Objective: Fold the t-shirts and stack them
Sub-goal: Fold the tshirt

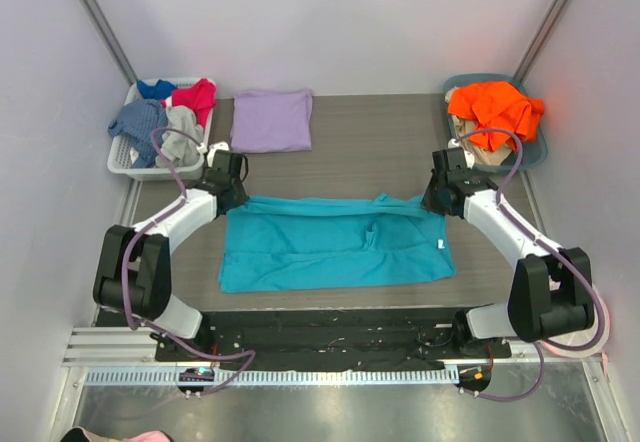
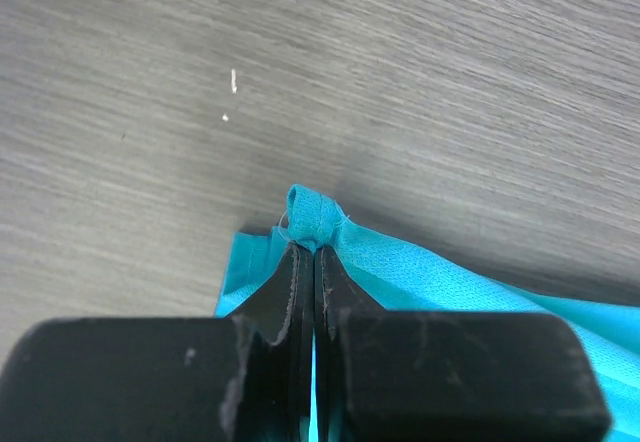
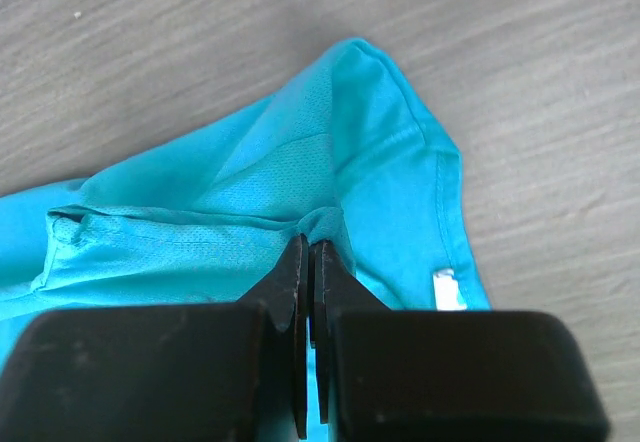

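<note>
**Q:** Walk me across the table from your left.

**A:** At the far left corner of the table (image 1: 390,132) sits a basket (image 1: 150,173) of red, blue and grey clothes, none of it my job. Just beside it, against the far edge, the lavender shirt (image 1: 272,120) lies folded into a flat rectangle. The teal shirt (image 1: 335,247) stretches across the middle as a long band, left to right, with its white label (image 1: 440,246) at the right end. At the far right corner a bin (image 1: 538,150) holds an orange garment (image 1: 495,110).

**Q:** And your grippers?

**A:** My left gripper (image 2: 313,250) is clamped tight on a small bunch of teal hem at the band's far left corner. My right gripper (image 3: 308,247) is pinched closed on a ridge of the same cloth at the far right corner. Both sit low over the wood.

**Q:** Which step is this?

**A:** I judge it to be the middle of folding the teal shirt. It already looks doubled lengthwise, and I have its far edge by both corners.

**Q:** What does the next move ask of you?

**A:** Likely I set both corners down together, level and taut, so the span between them doesn't sag. Then I let go of that edge and leave it at the far side. There is a ruck right of centre that could get trapped if I let the cloth go slack. Stacking it with the lavender shirt comes after that.
</note>
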Robot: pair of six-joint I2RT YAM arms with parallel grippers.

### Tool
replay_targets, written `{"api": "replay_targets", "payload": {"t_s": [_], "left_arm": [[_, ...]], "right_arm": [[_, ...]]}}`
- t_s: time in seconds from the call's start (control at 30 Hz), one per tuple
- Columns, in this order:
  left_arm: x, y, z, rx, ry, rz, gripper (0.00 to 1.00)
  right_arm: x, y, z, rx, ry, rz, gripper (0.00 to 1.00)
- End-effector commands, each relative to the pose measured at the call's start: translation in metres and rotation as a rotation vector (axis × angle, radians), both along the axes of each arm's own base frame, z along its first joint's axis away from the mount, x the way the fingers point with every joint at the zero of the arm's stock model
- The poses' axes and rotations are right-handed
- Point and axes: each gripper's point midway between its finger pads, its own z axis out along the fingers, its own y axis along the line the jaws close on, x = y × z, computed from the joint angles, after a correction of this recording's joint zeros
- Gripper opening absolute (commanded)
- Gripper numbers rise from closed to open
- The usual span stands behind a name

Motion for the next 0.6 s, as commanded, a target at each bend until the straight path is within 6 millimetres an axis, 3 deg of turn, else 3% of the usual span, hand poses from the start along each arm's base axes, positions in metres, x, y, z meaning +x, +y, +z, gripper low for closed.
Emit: {"api": "replay_targets", "payload": {"t_s": [0.0, 0.37, 0.57], "left_arm": [[-0.005, 0.004, 0.019, -0.019, -0.068, 0.04, 0.0], [-0.029, 0.003, 0.048, -0.089, -0.147, 0.037, 0.0], [-0.05, 0.0, 0.046, -0.145, -0.153, 0.035, 0.0]], "right_arm": [[-0.016, 0.0, 0.012, 0.03, -0.029, -0.033, 0.01], [-0.051, 0.0, 0.033, 0.072, -0.065, -0.034, 0.01], [-0.066, -0.003, 0.032, 0.081, -0.062, -0.05, 0.01]]}}
